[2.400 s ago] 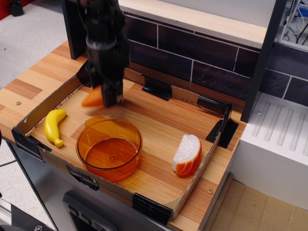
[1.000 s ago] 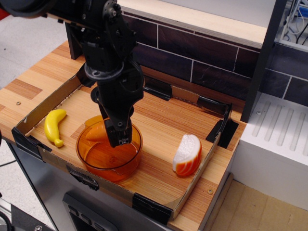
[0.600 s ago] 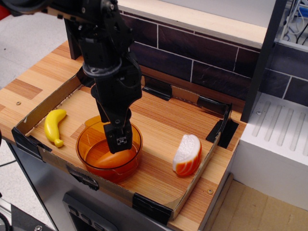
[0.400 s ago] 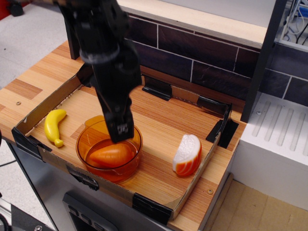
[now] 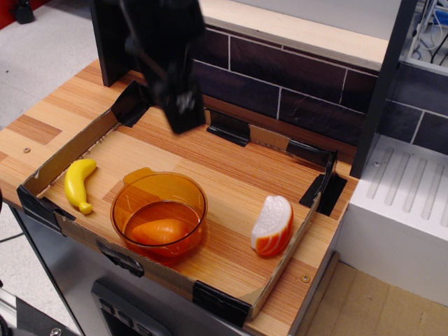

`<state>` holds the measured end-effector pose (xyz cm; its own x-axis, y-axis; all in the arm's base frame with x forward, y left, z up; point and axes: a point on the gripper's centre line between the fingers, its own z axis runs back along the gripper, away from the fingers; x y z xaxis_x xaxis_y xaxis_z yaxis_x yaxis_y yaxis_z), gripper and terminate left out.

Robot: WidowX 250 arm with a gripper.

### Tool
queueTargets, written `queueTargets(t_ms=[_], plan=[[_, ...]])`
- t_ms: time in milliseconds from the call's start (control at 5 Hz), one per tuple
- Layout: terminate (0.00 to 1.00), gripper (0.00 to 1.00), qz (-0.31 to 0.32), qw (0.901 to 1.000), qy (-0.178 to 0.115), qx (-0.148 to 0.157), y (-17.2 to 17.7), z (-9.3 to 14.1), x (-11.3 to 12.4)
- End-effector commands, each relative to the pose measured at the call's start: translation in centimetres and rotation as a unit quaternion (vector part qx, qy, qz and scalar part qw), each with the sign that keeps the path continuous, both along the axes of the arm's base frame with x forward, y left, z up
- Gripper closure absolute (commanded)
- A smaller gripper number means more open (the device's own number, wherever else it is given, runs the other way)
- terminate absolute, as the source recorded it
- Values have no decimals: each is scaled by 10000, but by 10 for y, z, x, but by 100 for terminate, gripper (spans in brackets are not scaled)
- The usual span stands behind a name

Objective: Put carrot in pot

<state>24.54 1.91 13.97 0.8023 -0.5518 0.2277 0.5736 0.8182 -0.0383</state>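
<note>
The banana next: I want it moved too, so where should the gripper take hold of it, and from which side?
Probably the thick middle of the banana, from straight above. It lies flat on the tray floor, curved, its long axis running roughly toward the front wall, so jaws closing across its width should fit. The tray's left wall is near, and the pot is close too, so a side approach looks cramped.

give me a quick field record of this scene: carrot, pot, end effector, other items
carrot: lying on its side inside the pot, free of the arm
pot: upright on the wooden tray, front left
end effector: raised above the tray behind the pot, holding nothing; blurred, jaw state unclear
banana: on the tray, left of the pot
striped wedge: on the tray, right of the pot
</note>
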Motion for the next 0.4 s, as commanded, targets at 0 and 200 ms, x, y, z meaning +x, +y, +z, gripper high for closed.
queueTargets(t_ms=[0, 200], plan=[[0, 0, 622, 9978, -202, -76, 17, 33, 17], [100, 0, 622, 9978, -202, -76, 17, 33, 17]])
